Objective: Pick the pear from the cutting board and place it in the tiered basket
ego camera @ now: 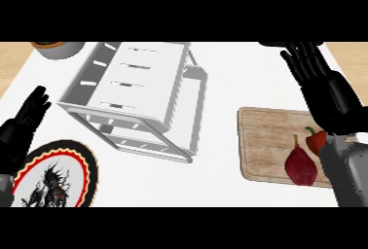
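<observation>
Head view: pear [300, 166] near cutting board [267, 141] edge.

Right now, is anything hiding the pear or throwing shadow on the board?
Head view: even light, no glare or strong shadow on the cutting board; the dark red pear shows fully; the right hand and forearm cover the board's right edge and part of a red item.

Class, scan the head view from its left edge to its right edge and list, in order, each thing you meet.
Left hand → patterned plate → white tiered basket → wooden cutting board → dark red pear. The right hand and its forearm overlap the board's right side, so they are left out of the order.
</observation>
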